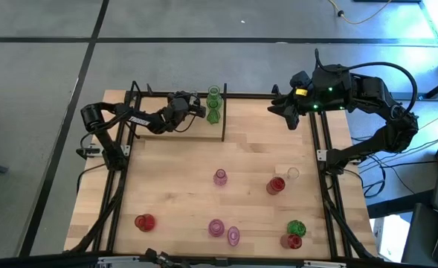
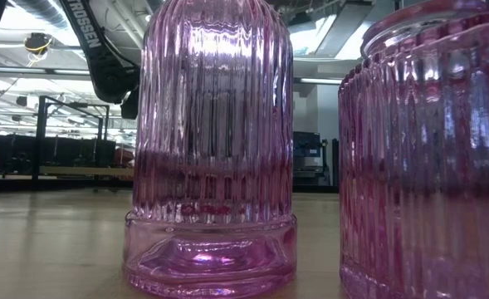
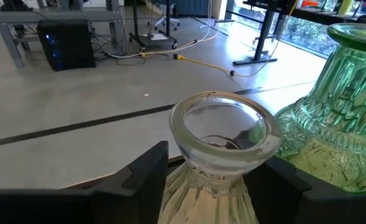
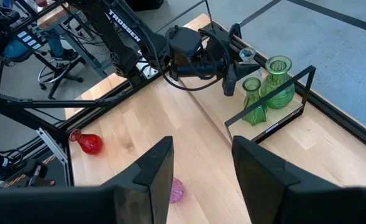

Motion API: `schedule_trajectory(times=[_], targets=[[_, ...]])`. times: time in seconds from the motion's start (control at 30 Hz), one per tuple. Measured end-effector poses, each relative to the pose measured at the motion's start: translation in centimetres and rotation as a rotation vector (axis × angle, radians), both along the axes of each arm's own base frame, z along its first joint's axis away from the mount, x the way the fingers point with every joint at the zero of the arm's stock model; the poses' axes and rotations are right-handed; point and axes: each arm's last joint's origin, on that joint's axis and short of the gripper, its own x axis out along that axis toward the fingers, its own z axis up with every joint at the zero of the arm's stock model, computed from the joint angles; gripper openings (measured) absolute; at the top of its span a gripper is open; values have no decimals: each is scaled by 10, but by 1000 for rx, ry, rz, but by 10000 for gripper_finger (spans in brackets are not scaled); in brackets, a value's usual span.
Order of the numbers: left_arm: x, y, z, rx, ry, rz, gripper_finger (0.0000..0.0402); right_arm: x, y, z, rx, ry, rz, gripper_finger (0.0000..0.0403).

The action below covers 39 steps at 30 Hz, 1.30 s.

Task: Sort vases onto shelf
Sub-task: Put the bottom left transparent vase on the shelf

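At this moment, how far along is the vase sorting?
Done: two green vases stand on the shelf. In hand: the left gripper holds a clear vase between its fingers, beside them. Left: eight or so vases on the table, red, pink, green and clear. The right gripper hovers open.

1. Green vases: three, two [image 1: 214, 105] at upper centre, one [image 1: 296, 227] lower right.
2. Red vases: three [image 1: 144, 222].
3. Pink vases: three [image 1: 220, 176].
4. Clear vases: two [image 1: 292, 173].
5. Robot arms: two.

Overhead and right wrist views share the shelf [image 1: 175, 132]; low view sits against pink vases [image 2: 211, 149].
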Motion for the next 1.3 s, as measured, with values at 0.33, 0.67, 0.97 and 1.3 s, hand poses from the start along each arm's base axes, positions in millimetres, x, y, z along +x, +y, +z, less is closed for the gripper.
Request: schedule_trajectory(times=[0.33, 0.67, 0.97, 1.3], targets=[[0, 0, 1, -15, -43, 14, 189, 0, 0, 0, -5, 1, 4, 156], [1, 0, 0, -31, -37, -18, 189, 0, 0, 0, -13, 3, 9, 156], [1, -1, 0, -34, -38, -26, 189, 0, 0, 0, -13, 3, 10, 156], [0, 1, 0, -43, -61, 5, 189, 0, 0, 0, -15, 3, 10, 156]])
